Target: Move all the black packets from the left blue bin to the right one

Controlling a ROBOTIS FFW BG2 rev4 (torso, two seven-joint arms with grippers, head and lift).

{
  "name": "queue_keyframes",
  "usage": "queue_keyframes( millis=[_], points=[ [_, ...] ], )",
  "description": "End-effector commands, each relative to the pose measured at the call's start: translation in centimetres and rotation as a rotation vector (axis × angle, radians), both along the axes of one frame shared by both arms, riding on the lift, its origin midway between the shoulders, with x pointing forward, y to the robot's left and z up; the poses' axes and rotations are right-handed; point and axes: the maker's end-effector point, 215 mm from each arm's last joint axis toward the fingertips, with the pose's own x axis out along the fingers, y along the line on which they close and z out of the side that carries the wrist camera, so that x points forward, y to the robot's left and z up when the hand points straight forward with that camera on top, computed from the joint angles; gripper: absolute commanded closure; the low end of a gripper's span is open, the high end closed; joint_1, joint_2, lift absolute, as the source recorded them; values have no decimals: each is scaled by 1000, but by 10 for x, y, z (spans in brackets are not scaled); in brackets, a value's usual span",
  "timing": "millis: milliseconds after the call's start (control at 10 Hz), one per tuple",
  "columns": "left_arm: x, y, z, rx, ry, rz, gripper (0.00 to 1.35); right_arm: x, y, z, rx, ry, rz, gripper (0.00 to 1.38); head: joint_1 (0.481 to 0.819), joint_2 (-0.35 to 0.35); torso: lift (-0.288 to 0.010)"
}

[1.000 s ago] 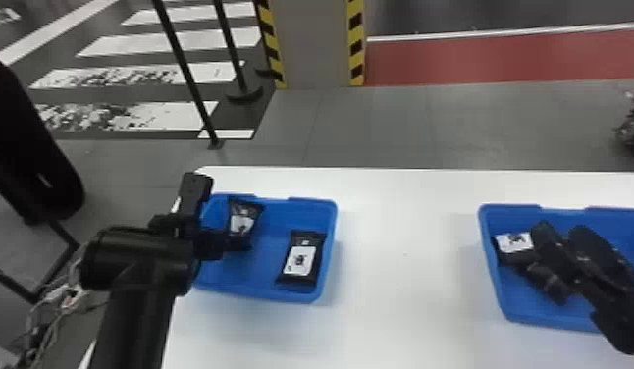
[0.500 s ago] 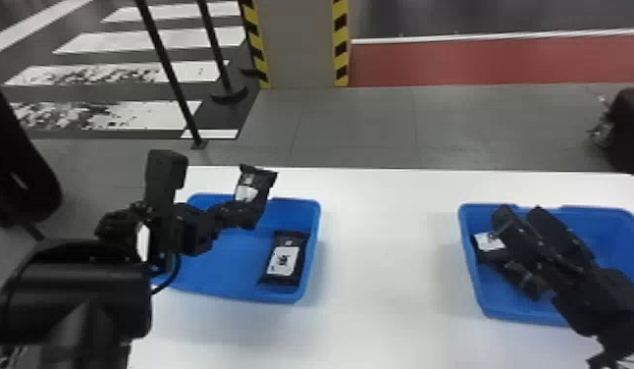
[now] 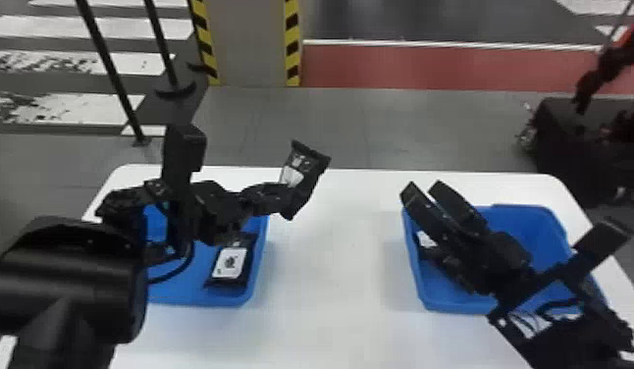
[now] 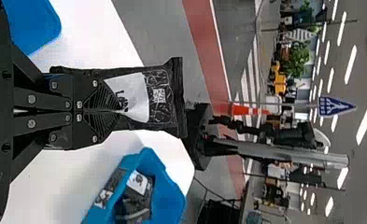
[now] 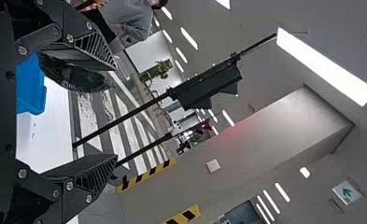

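1. Jaws first: the left gripper is clenched on a black packet, pinching its lower end. The right gripper is spread, with nothing between its fingers.
2. Above the table, the left gripper now carries its load past the left bin's inner wall; half a second ago the packet was still over that bin. It hangs tilted in the gap between the bins, nearer the left one. Lifting out is done, I judge, and the carry across has begun.
3. Right bin: black packets lie in it, partly hidden behind the right gripper in the head view; I cannot count them surely. The right gripper has shifted towards this bin's left wall, so it likely needs to give way before the drop.
4. Left bin: one packet lies flat near its right wall, label up, where it was before. That probably means one more trip.
5. Smallest matter, the grip itself: much of the held packet juts beyond the fingertips, so it could swing or catch the right bin's rim. Enough height, then a low release, should serve.
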Motion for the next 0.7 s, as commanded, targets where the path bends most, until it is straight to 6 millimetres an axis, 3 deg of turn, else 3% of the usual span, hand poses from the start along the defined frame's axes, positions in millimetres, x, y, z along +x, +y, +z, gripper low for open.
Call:
queue_keyframes(
  millis=[0, 200, 300, 600],
  points=[
    [-1, -34, 6, -34, 0, -71, 1210, 9, 7, 4, 3, -8, 14, 386, 695, -21, -110],
    [-11, -85, 17, -86, 4, -183, 1210, 23, 17, 4, 11, -10, 33, 377, 695, -56, -110],
    [-13, -100, 23, -91, -2, -215, 1210, 32, 21, 5, 14, -12, 39, 377, 695, -80, -110],
    [-19, -119, 26, -105, 5, -260, 1210, 46, 27, 14, 7, -31, 44, 387, 695, -117, -110]
  ],
)
